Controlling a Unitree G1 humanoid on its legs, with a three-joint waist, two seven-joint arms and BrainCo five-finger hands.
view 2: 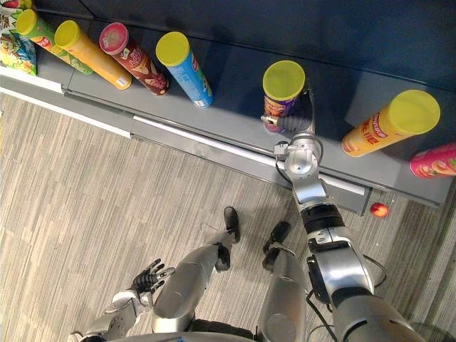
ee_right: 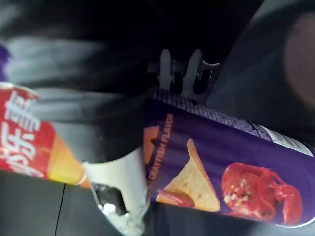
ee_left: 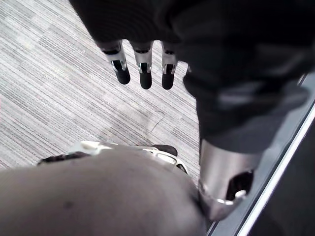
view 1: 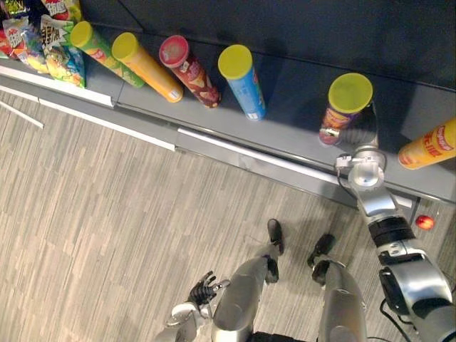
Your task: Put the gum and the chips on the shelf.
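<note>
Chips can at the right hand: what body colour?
Chips can: purple, best in right wrist view.

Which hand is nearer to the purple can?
Right. The right hand is letting go of the purple can on the shelf; the left hand hangs far away over the floor.

On the shelf [view 1: 285,92], bags [view 1: 43,39] sit far left, with a row of four cans [view 1: 189,71] to their right. Further right stands a lone can [view 1: 345,107], with the open right hand [view 2: 296,120] still around it. Another can [view 1: 427,146] lies right of that. A ball [view 1: 425,222] rests on the floor [view 1: 107,214] below it. The left hand [view 1: 204,288] hangs near left.
</note>
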